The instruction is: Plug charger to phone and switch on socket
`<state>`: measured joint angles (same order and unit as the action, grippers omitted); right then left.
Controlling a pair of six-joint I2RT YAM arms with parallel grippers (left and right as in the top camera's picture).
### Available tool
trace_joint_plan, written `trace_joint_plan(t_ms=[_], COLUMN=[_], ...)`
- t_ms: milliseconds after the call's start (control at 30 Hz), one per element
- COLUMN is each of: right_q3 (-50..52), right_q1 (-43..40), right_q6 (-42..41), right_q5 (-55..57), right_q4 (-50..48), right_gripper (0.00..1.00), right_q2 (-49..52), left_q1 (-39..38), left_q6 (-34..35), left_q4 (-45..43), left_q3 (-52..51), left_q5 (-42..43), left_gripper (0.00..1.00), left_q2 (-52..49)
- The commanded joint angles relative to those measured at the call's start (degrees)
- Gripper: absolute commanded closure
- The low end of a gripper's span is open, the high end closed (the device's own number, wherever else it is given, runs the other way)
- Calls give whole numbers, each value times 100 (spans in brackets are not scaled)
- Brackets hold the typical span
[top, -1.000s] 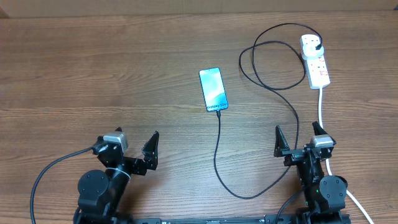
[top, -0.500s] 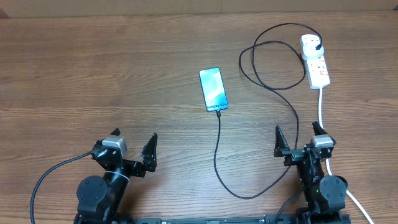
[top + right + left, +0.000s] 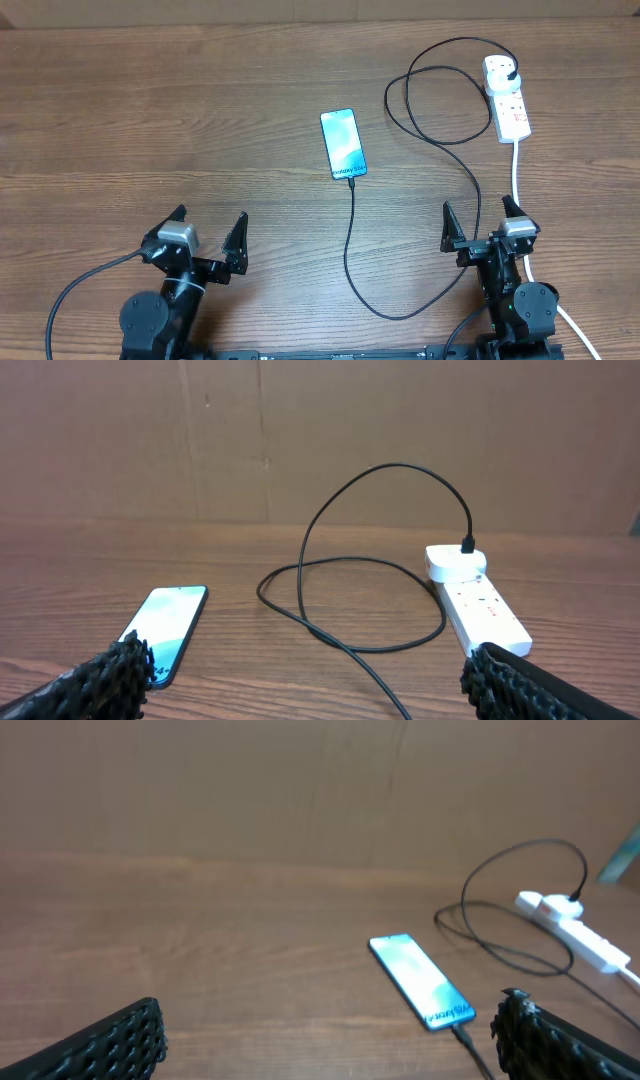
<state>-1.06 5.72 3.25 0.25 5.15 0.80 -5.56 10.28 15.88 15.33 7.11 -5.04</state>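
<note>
The phone (image 3: 343, 143) lies face up mid-table, its teal screen lit. The charger (image 3: 351, 230), a thin black cable, has its tip at the phone's near edge. It loops near the front edge and runs up to the socket (image 3: 510, 108) at the far right, where its plug (image 3: 512, 72) sits. My left gripper (image 3: 209, 218) stands open at the front left, well short of the phone (image 3: 420, 982). My right gripper (image 3: 478, 209) stands open at the front right, facing the socket (image 3: 480, 605), the cable (image 3: 345, 640) and the phone (image 3: 165, 622).
The socket's thick white lead (image 3: 517, 170) runs down the right side past my right arm. A brown board wall (image 3: 320, 440) stands behind the table. Bare wood table (image 3: 150, 120) fills the left half.
My left arm has turned slightly, jaws still open. The right arm, phone, cable and socket have not moved.
</note>
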Motion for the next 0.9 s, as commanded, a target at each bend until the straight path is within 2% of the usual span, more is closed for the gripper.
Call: trace_joint_plan(t_ms=[0,500,767,867], right_q3=[61,61,61,61], right_q1=[28,28,28,28], right_q6=[-2,-2,0,-2], right_q5=[11,11,11,11], right_q4=[-31,-31,-31,-31], right_gripper=[0,0,0,0], right_q2=[-63,-63,-63,-63], left_q1=[35,140,468,490], left_q6=[-103,-83,-90,-87], left_q4=[-210,-2728,-2618,-2247], left_q3=[-280,-1513,-1506,-1506], left_q5=[50,44,-85,-391], left_gripper=[0,0,0,0], left_q2=[306,485,485,485])
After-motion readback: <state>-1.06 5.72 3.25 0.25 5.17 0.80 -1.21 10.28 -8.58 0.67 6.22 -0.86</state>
